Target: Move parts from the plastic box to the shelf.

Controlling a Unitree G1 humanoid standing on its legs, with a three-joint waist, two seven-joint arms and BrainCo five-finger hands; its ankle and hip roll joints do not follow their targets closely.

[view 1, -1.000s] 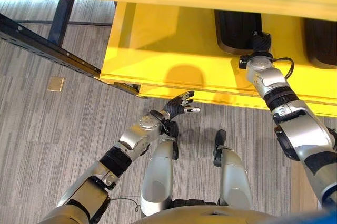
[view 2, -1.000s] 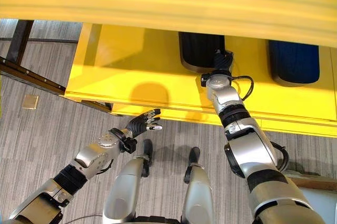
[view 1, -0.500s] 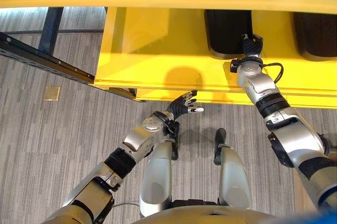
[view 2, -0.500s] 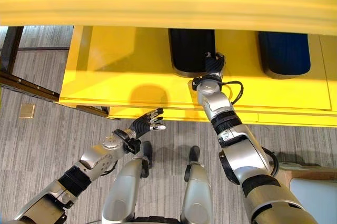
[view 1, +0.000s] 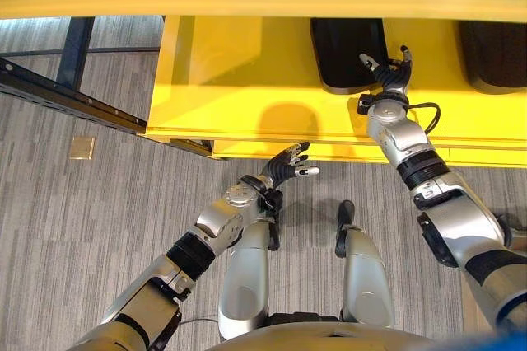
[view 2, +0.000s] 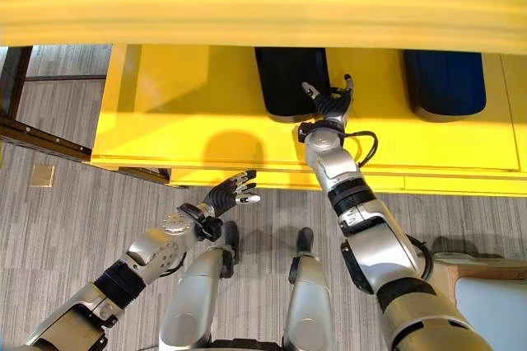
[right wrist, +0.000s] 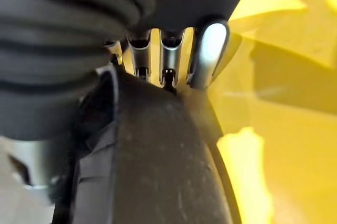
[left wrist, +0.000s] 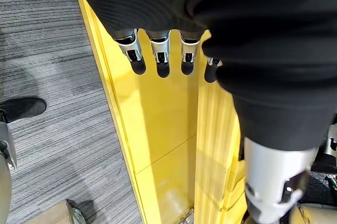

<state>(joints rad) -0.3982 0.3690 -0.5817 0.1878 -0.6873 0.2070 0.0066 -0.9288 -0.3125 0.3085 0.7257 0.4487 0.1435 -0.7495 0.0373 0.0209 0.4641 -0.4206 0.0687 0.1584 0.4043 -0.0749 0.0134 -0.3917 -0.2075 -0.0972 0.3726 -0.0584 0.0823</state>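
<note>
Right hand [view 2: 328,102]: we see it spread wide, fingers splayed over the near end of a black part [view 2: 288,79]; contact seems likely.
Part: lying on the yellow shelf [view 1: 239,71].
Left hand [view 1: 284,167]: released, hanging below the shelf's front edge.

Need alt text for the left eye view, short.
The robot's right hand is open with fingers spread over a black part on the yellow shelf. Its left hand hangs open above grey carpet; another black part lies further right.
</note>
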